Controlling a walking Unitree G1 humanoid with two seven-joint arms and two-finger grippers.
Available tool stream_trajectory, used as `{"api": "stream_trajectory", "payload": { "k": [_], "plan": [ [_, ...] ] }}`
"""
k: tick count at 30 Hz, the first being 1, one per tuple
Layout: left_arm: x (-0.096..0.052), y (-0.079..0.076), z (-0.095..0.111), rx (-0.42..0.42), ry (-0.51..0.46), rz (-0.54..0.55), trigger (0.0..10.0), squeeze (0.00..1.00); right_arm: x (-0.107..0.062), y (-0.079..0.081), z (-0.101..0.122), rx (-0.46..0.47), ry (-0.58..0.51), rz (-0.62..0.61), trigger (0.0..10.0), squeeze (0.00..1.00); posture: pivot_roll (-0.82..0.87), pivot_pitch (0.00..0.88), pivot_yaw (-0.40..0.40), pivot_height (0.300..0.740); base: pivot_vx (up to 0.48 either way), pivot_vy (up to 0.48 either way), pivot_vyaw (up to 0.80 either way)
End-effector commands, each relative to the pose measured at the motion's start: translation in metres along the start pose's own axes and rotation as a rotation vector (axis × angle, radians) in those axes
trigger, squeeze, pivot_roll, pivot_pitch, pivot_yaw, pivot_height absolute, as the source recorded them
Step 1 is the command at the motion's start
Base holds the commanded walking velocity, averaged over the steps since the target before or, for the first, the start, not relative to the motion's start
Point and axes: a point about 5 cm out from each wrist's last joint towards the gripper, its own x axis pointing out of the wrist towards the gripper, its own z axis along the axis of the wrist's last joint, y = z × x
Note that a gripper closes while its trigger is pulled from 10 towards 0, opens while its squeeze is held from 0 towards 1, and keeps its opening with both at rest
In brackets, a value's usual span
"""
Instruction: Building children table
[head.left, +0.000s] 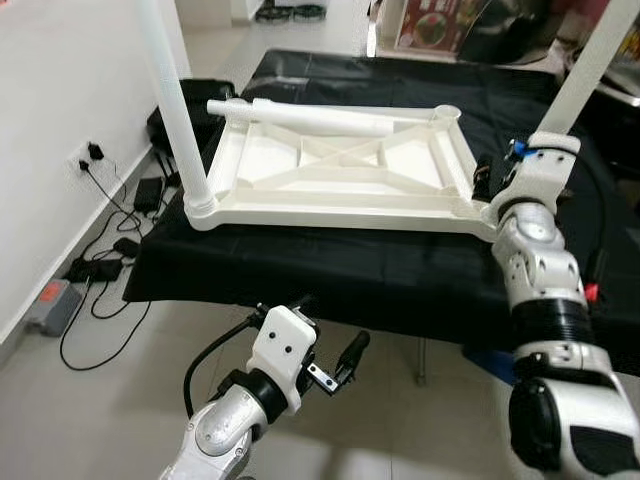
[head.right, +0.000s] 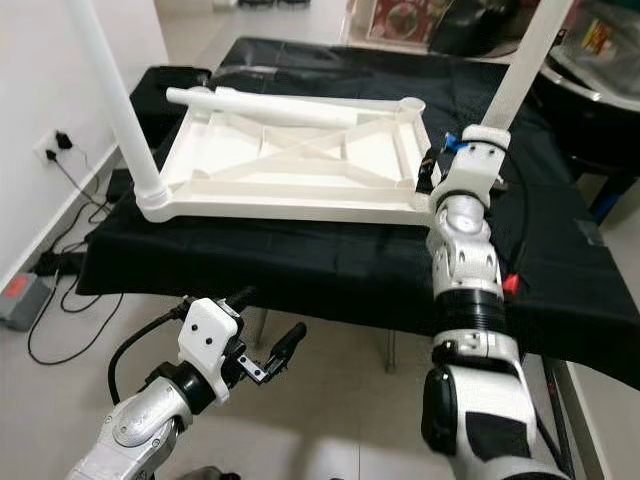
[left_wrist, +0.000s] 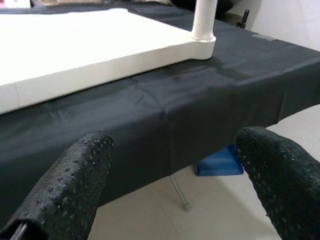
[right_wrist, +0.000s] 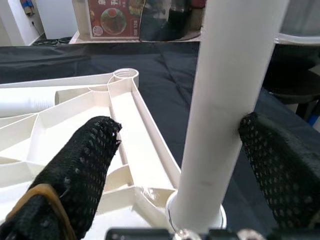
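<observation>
The white children's tabletop (head.left: 330, 165) lies upside down on a black-clothed table (head.left: 330, 265). One white leg (head.left: 170, 100) stands in its near left corner. Another white leg (right_wrist: 235, 90) stands in the near right corner, and my right gripper (right_wrist: 179, 125) is open around it near its base; one finger (right_wrist: 270, 160) touches it, the other stands apart. A loose leg (head.left: 310, 118) lies along the far edge of the tabletop. The far right socket (head.left: 447, 114) is empty. My left gripper (head.left: 330, 325) is open just in front of the table's front edge, holding nothing.
A wall outlet is on the wall at the left, cables and a power strip (head.left: 50, 300) lie on the floor below it, with a black bag (head.left: 185, 110) beside the table. A blue box (left_wrist: 220, 162) sits under the table. The tiled floor in front is open.
</observation>
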Motion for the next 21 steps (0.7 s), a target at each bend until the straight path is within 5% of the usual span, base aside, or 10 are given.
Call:
{"api": "stream_trajectory", "payload": {
  "k": [1, 13, 15, 16, 17, 18, 21],
  "plan": [
    [-0.003, -0.003, -0.001, 0.01, 0.018, -0.006, 10.0, 0.0, 0.004, -0.003, 0.001, -0.001, 0.003, -0.014, 10.0, 0.0, 0.14, 0.178, -0.076, 0.74, 0.0, 0.0, 0.0],
    [-0.01, -0.009, 0.005, -0.005, 0.017, -0.005, 10.0, 0.0, 0.022, -0.005, 0.02, 0.016, -0.003, -0.078, 10.0, 0.0, 0.15, 0.227, -0.09, 0.74, 0.0, 0.0, 0.0],
    [-0.012, -0.011, 0.007, -0.011, 0.019, -0.005, 10.0, 0.0, 0.024, -0.006, 0.024, 0.026, -0.004, -0.09, 8.4, 0.0, 0.16, 0.241, -0.094, 0.74, 0.0, 0.0, 0.0],
    [-0.012, -0.011, 0.007, -0.011, 0.019, -0.005, 10.0, 0.0, 0.024, -0.006, 0.024, 0.026, -0.004, -0.09, 8.4, 0.0, 0.16, 0.241, -0.094, 0.74, 0.0, 0.0, 0.0],
    [-0.013, -0.012, 0.008, -0.013, 0.02, -0.004, 10.0, 0.0, 0.025, -0.006, 0.026, 0.029, -0.006, -0.093, 5.0, 0.0, 0.16, 0.247, -0.093, 0.74, 0.0, 0.0, 0.0],
    [-0.014, -0.013, 0.008, -0.014, 0.022, -0.005, 10.0, 0.0, 0.026, -0.008, 0.027, 0.035, -0.006, -0.109, 0.0, 0.0, 0.16, 0.255, -0.095, 0.74, 0.0, 0.0, 0.0],
    [-0.016, -0.014, 0.009, -0.016, 0.023, -0.006, 10.0, 0.0, 0.026, -0.009, 0.028, 0.04, -0.008, -0.115, 0.0, 0.0, 0.16, 0.262, -0.095, 0.74, 0.0, 0.0, 0.0]
  ]
}}
